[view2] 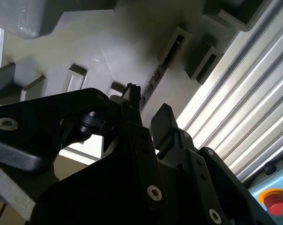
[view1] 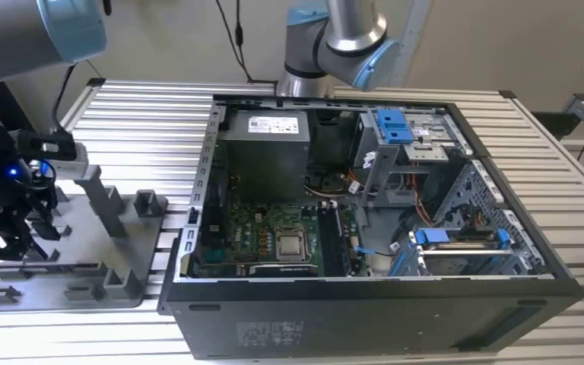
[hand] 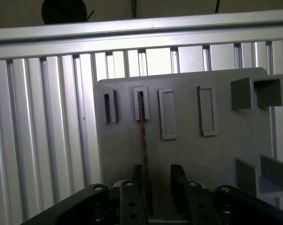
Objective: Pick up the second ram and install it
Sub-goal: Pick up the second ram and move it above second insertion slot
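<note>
Claw open over the grey tray, straddling the second ram.

In the exterior view the claw (view1: pixel 10 245) hangs at about 8 o'clock, low over the grey tray (view1: pixel 81 283) on the slatted metal surface (view1: pixel 140 114). The open computer case (view1: pixel 373 323) stands beside the tray toward 3 o'clock, its motherboard (view1: pixel 271 236) bare. In the first wrist view the second ram (hand: pixel 143 136) stands on its edge in a narrow slot of the tray (hand: pixel 216 154). It passes into the gap between the two dark fingers (hand: pixel 177 180), which stand apart. The ram lies close against one finger and well clear of the other; whether it touches the near one I cannot tell. The second wrist view shows the same thin edge of the ram (view2: pixel 155 75) running up to the spread fingertips of the claw (view2: pixel 148 103).
</note>
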Action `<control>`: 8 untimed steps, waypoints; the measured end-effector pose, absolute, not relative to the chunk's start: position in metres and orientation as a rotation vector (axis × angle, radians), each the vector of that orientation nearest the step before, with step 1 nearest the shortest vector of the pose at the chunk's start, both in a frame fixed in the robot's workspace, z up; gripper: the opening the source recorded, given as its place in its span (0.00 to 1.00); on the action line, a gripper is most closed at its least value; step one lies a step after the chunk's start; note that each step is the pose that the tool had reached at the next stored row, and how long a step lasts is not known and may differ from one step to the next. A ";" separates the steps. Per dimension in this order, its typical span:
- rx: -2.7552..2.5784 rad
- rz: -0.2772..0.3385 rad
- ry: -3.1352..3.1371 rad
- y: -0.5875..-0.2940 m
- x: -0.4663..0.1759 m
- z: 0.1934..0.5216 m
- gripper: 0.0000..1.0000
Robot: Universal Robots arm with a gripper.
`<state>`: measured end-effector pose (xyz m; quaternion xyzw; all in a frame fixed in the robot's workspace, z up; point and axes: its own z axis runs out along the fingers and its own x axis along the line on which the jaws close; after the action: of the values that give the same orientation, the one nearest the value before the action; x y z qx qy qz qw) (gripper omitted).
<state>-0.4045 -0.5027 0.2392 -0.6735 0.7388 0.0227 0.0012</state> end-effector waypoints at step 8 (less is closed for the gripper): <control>-2.129 0.073 2.304 -0.506 -0.405 0.230 0.38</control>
<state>-0.4048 -0.5064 0.2304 -0.6785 0.7343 0.0233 0.0016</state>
